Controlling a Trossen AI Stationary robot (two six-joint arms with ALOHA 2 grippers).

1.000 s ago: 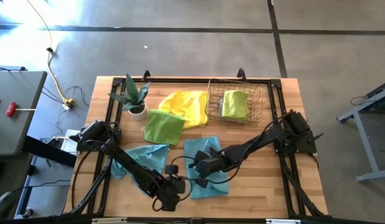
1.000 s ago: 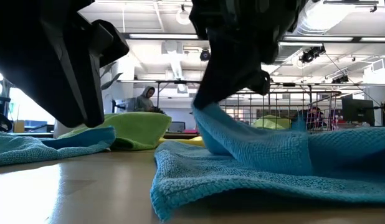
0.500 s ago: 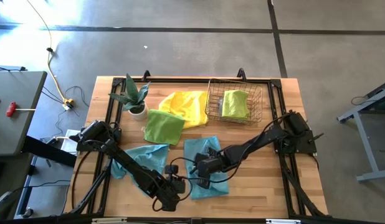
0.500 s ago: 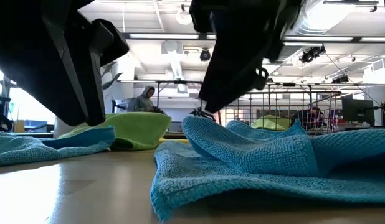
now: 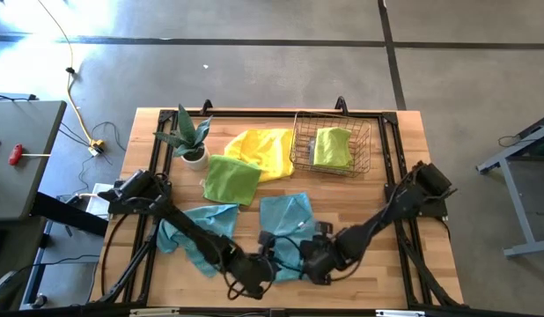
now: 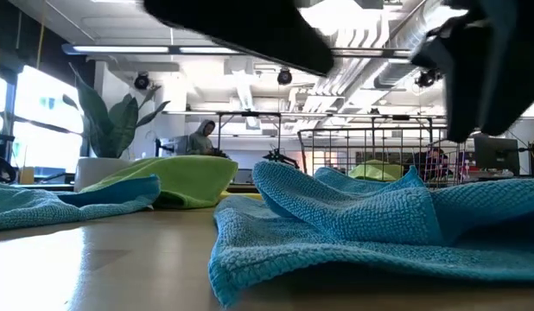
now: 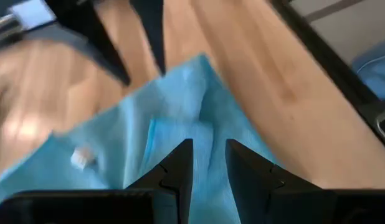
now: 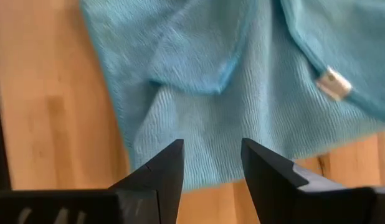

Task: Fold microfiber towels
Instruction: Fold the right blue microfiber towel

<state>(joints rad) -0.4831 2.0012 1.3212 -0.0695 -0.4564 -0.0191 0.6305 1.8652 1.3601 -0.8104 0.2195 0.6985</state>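
Below both open jaws: teal towel (image 8: 242, 93).

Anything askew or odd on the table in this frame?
The teal towel under both grippers lies rumpled, one corner flopped back over itself rather than folded square. The left gripper and right gripper hover open above it, holding nothing. The yellow towel is crumpled too.
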